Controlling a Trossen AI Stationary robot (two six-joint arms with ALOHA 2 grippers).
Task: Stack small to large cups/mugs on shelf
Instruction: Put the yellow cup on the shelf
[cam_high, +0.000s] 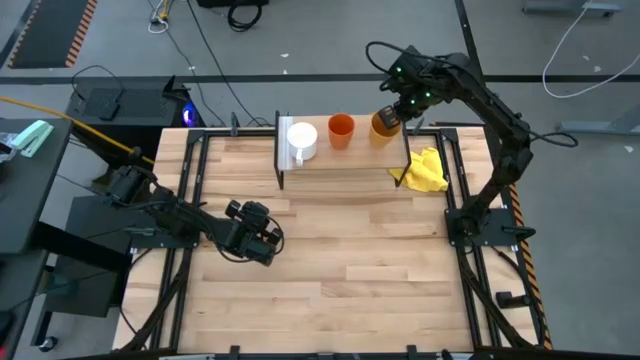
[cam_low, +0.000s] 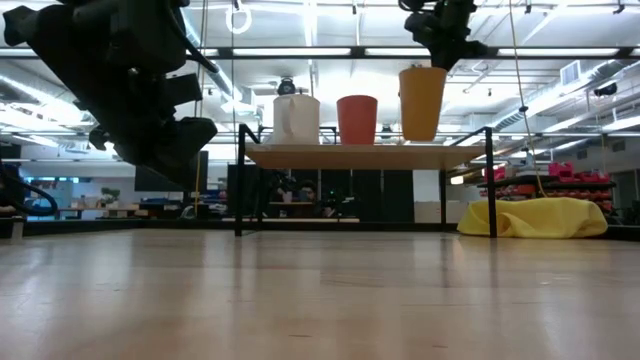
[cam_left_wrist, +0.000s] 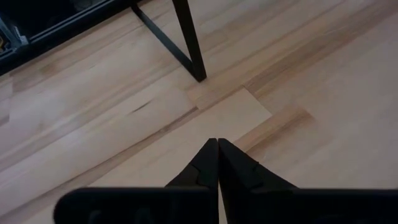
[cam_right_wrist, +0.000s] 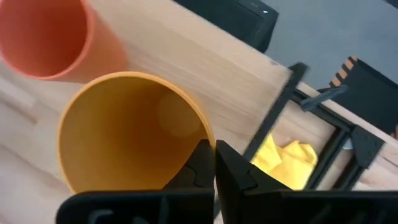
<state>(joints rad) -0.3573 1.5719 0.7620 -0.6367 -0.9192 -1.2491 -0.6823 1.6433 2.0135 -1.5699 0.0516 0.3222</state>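
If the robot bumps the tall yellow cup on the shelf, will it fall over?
Probably fairly easily. The yellow-orange cup is tall and narrows toward its base, so it looks tippy. It stands near the shelf end, so it could drop off. The right gripper, jaws pinching its rim, likely steadies it for now.

Two arms: dark jointed links, matte black housings. Right arm (cam_high: 495, 130) carries green indicator lights (near wrist). Left claw (cam_left_wrist: 217, 165): two black, tapering fingers.

Three cups in a row on shelf (cam_high: 345, 160) at table's far edge: mug (cam_high: 302, 138) at left, cup (cam_high: 341, 131) in middle, larger cup (cam_high: 384, 125) at right. Cloth (cam_high: 426, 170) on table just right of shelf.
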